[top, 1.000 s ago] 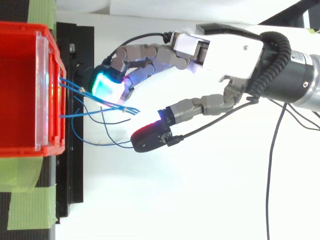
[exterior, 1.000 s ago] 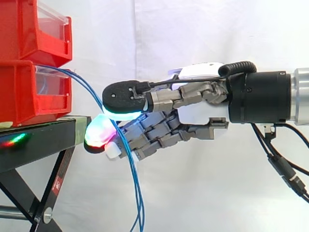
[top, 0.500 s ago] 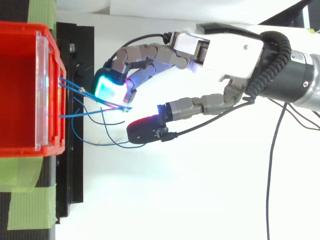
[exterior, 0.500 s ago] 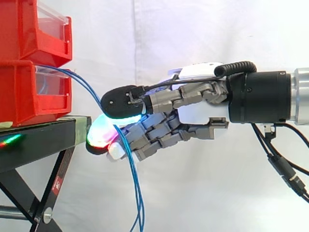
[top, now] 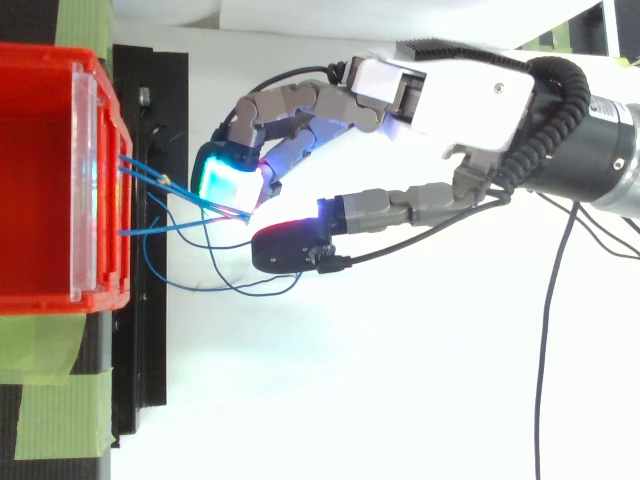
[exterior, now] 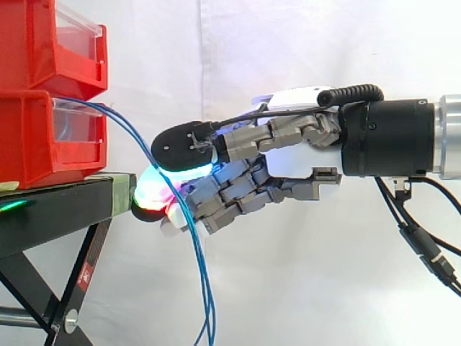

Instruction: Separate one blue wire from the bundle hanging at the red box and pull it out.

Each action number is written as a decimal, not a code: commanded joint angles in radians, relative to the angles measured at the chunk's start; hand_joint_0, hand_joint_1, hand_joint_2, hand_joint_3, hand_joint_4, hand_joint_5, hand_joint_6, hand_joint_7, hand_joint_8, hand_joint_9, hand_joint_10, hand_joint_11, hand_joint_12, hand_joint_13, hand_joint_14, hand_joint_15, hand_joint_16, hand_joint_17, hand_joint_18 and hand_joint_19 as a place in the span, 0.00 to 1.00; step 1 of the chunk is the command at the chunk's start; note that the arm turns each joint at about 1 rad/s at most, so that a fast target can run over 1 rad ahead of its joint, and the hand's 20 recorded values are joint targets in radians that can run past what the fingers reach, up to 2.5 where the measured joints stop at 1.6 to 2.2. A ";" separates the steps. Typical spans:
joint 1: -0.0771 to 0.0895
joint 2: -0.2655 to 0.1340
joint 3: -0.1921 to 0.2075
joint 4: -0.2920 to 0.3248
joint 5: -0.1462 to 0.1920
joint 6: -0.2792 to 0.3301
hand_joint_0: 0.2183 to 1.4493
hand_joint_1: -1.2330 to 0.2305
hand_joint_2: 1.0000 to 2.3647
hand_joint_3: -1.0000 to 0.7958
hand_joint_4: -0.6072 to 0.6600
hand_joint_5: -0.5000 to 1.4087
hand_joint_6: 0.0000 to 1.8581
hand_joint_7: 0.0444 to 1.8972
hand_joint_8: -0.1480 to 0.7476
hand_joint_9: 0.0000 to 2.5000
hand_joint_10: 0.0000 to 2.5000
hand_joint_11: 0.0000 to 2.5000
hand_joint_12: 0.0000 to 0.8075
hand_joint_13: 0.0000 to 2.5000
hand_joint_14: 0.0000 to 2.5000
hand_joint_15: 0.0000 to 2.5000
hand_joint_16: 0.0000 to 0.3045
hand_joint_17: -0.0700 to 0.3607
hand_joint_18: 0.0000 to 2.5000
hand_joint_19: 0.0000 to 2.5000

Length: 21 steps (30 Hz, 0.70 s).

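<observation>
Thin, slack blue wires (exterior: 200, 270) between the hand's (exterior: 292, 160) curled, glowing pads (exterior: 150, 194)

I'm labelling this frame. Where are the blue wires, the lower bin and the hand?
blue wires (exterior: 204, 285): side view, on the stretch hanging below the hand.
lower bin (exterior: 29, 144): side view, on its red side wall.
hand (exterior: 292, 164): side view, on the white palm.

Looks like a robotics lab bench rig: industrial arm (exterior: 403, 140) in front of a plain white curtain (exterior: 288, 58), red bins (exterior: 43, 137) stacked on a black stand (exterior: 57, 209), green tape (top: 50, 400) stuck at the stand's ends.
</observation>
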 commanded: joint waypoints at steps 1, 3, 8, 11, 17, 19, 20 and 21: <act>-0.002 0.000 0.000 0.000 0.000 0.000 0.28 0.38 0.02 0.53 0.65 0.17 0.48 0.64 0.54 0.30 0.01 0.29 0.50 0.22 0.01 0.18 0.19 0.46 0.14 0.19; -0.002 0.000 0.002 0.000 0.000 0.002 0.29 0.37 0.02 0.54 0.64 0.17 0.48 0.65 0.54 0.30 0.01 0.29 0.50 0.22 0.01 0.18 0.19 0.46 0.15 0.19; -0.004 0.000 0.000 0.000 0.000 0.000 0.29 0.36 0.02 0.54 0.63 0.17 0.48 0.65 0.54 0.31 0.01 0.30 0.49 0.23 0.01 0.18 0.18 0.46 0.15 0.20; -0.004 0.000 0.002 0.000 0.000 0.000 0.29 0.36 0.02 0.54 0.63 0.17 0.48 0.65 0.54 0.31 0.01 0.31 0.49 0.23 0.01 0.19 0.18 0.46 0.16 0.20; -0.005 0.000 0.014 0.000 0.000 -0.001 0.28 0.38 0.02 0.45 0.67 0.17 0.46 0.60 0.54 0.30 0.01 0.30 0.50 0.23 0.01 0.19 0.19 0.46 0.15 0.21; -0.005 0.000 0.012 0.000 0.000 -0.003 0.27 0.39 0.01 0.43 0.67 0.17 0.46 0.59 0.54 0.30 0.01 0.30 0.50 0.23 0.01 0.19 0.19 0.46 0.15 0.21; -0.005 0.000 0.012 0.000 0.000 -0.003 0.27 0.39 0.01 0.42 0.67 0.16 0.46 0.59 0.54 0.30 0.01 0.30 0.50 0.23 0.01 0.19 0.19 0.46 0.15 0.21; -0.005 -0.001 0.014 0.000 0.000 -0.003 0.27 0.39 0.01 0.42 0.67 0.16 0.45 0.59 0.54 0.30 0.01 0.30 0.51 0.23 0.01 0.19 0.19 0.46 0.15 0.21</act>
